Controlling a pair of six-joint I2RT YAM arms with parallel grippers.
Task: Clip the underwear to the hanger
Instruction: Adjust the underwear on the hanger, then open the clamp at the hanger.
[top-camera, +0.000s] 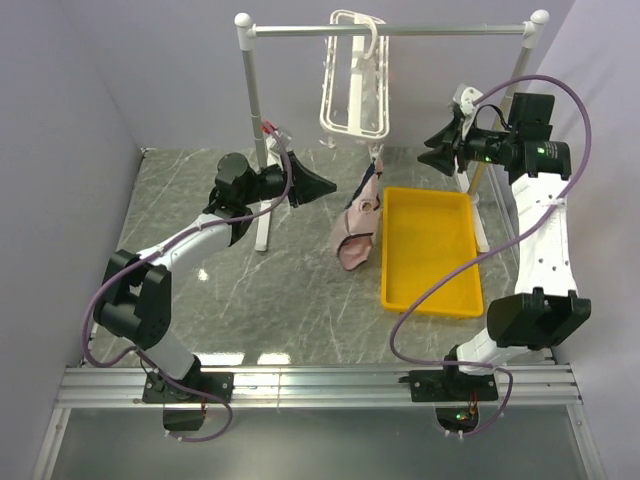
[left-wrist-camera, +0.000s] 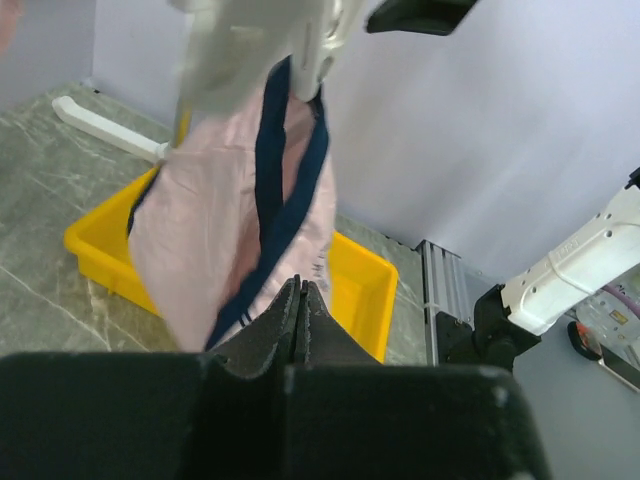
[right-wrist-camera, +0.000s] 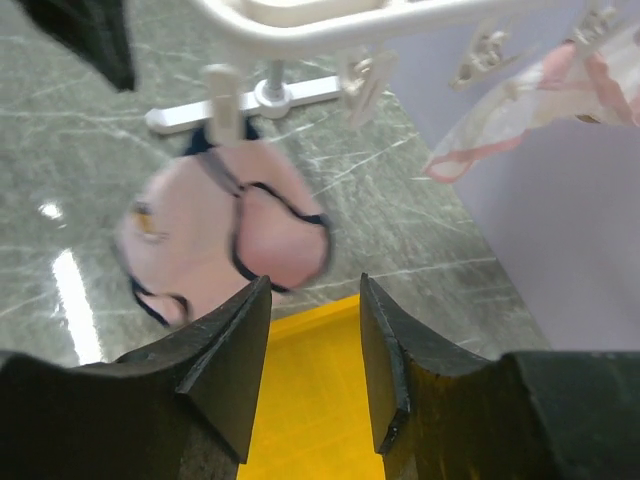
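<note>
Left gripper (left-wrist-camera: 300, 290): pads pressed together, nothing between them, pointed at the lower part of the hanging brief. Right gripper (right-wrist-camera: 315, 285): jaws partly apart and empty, pointing nearly level toward the hanger, above the yellow tray (top-camera: 470, 300). The underwear (top-camera: 356, 235), pale pink with navy trim, dangles from one clip on the white hanger (top-camera: 350, 90). The hanger hooks on the grey rail (top-camera: 420, 30), and the brief's lower end hangs just beside the tray's left wall. A second pale piece (right-wrist-camera: 540, 90) is at the clips further along, but I cannot tell how it is fastened. Handling estimate: very light, limp fabric with no stiffness of its own, so it will fold, swing and twist at any touch. The single clip looks like the only thing carrying it, so a sideways tug could pull it free. The best hold I judge to be the navy trim (left-wrist-camera: 290, 190), where the cloth is doubled and less stretchy. I would pinch it close to a free upper corner and avoid the thin middle panel, which would bunch up. A firm, narrow pinch is needed, and slack must be kept while lifting that corner to a neighbouring clip.
</note>
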